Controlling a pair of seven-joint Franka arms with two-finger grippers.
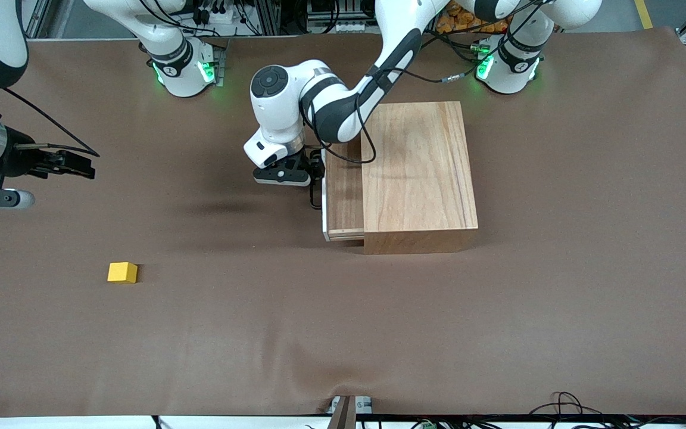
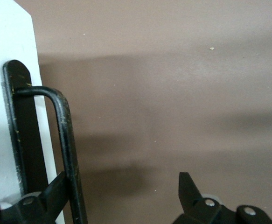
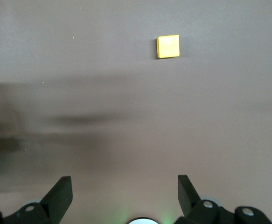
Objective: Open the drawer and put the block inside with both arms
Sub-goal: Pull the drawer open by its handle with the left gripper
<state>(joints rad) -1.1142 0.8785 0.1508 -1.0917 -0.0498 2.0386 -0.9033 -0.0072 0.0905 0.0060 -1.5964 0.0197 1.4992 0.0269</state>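
The wooden box (image 1: 417, 167) stands mid-table, and its drawer (image 1: 343, 196) is pulled out a little toward the right arm's end. My left gripper (image 1: 314, 170) is open at the drawer's white front (image 2: 10, 70). One finger (image 2: 56, 186) sits tucked under the black loop handle (image 2: 66, 140), and the other finger stands well off over bare mat. The yellow block (image 1: 122, 272) lies on the mat toward the right arm's end, nearer the front camera than the box. My right gripper (image 1: 78, 165) is open and empty, raised over the mat short of the block (image 3: 168, 46).
The brown mat (image 1: 343, 333) covers the whole table. The two green-lit arm bases (image 1: 182, 65) stand along the edge farthest from the front camera. Loose cables lie past the table edge nearest the front camera.
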